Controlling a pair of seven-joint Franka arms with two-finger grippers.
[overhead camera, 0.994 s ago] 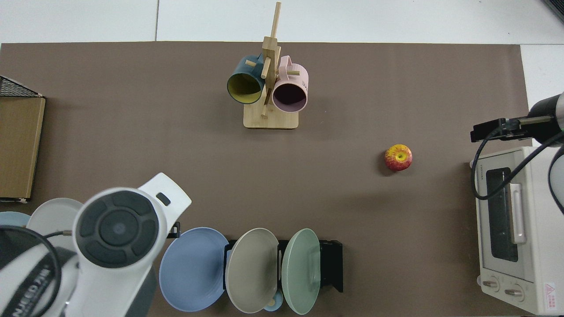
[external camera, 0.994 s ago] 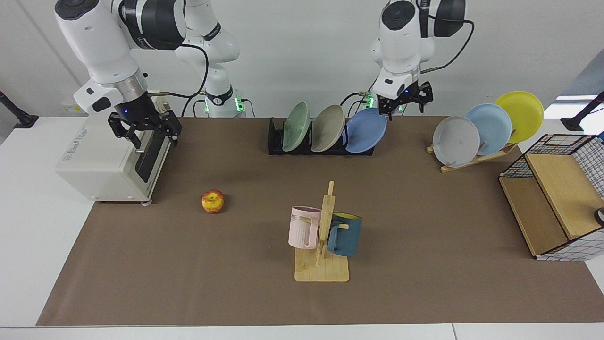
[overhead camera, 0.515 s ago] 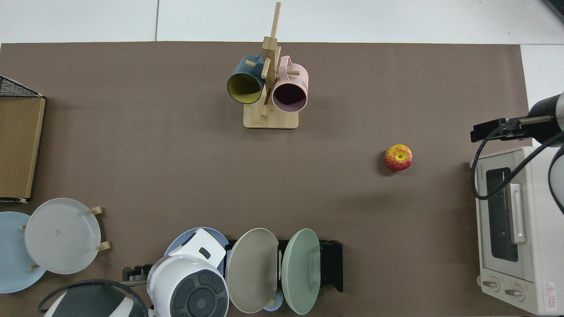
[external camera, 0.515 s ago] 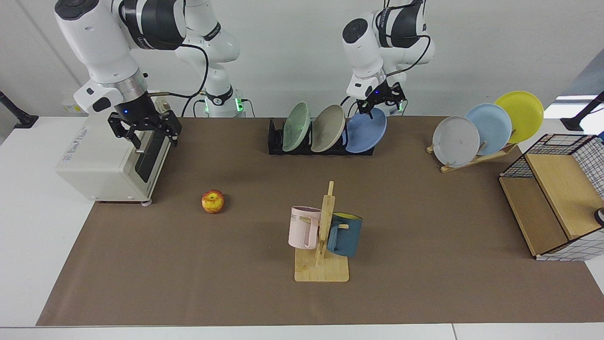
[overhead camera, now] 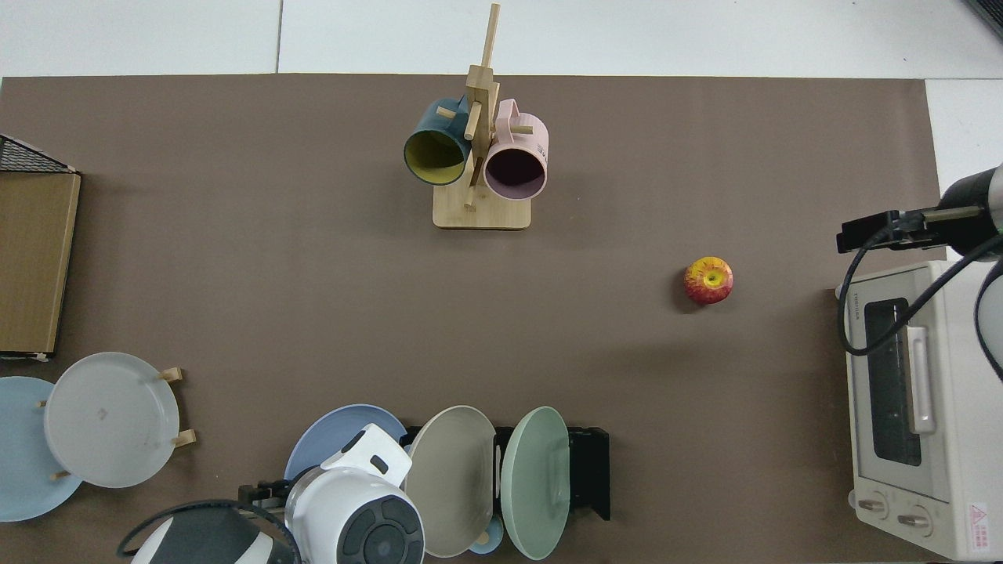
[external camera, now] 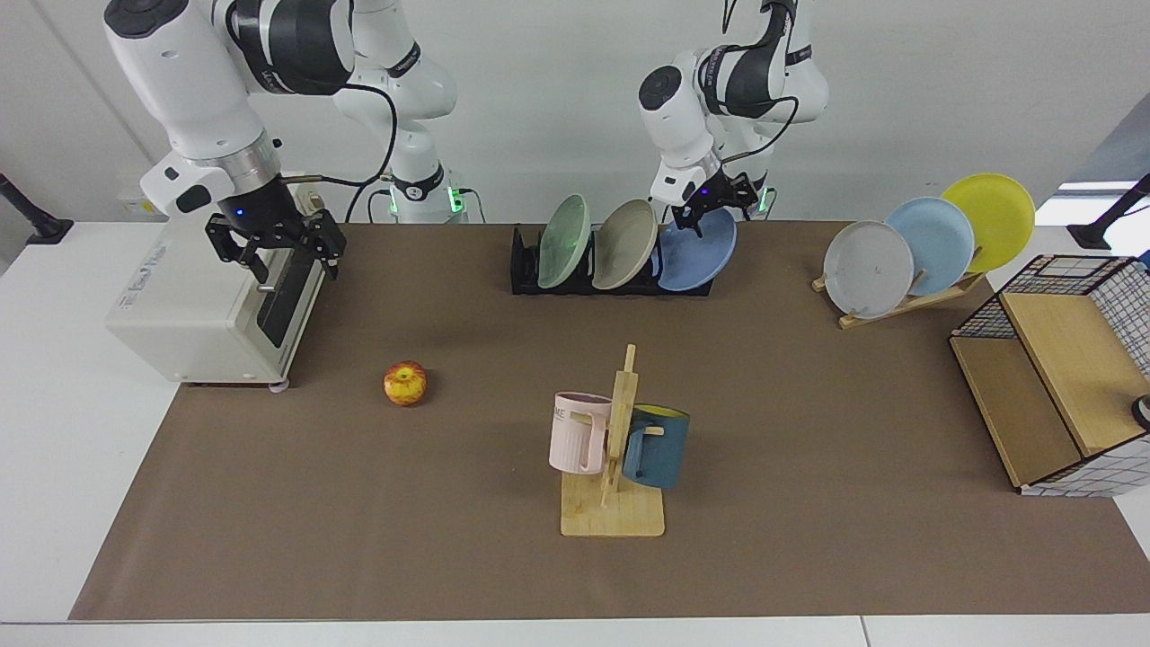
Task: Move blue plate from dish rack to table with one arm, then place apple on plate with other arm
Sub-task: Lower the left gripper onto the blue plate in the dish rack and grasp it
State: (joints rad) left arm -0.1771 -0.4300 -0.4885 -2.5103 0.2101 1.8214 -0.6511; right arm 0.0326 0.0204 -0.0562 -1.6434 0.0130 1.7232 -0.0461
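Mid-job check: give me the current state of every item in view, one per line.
Blue plate: leaning in the dish rack, end slot.
Left gripper: at the blue plate's top rim.
Right gripper: open, waiting over the toaster oven.
Apple: on the mat, untouched.
Grey-beige plate and green plate: racked.
Mugs: hung on the mug tree.
Toaster oven: door closed.

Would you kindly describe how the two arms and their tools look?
Both arms have glossy white rounded shells with dark grey joint caps and black cables looping alongside. The right tool is black, below a silver wrist ring, and shows a small blue light. The left tool is also black with a blue light. Green lights glow at the bases.
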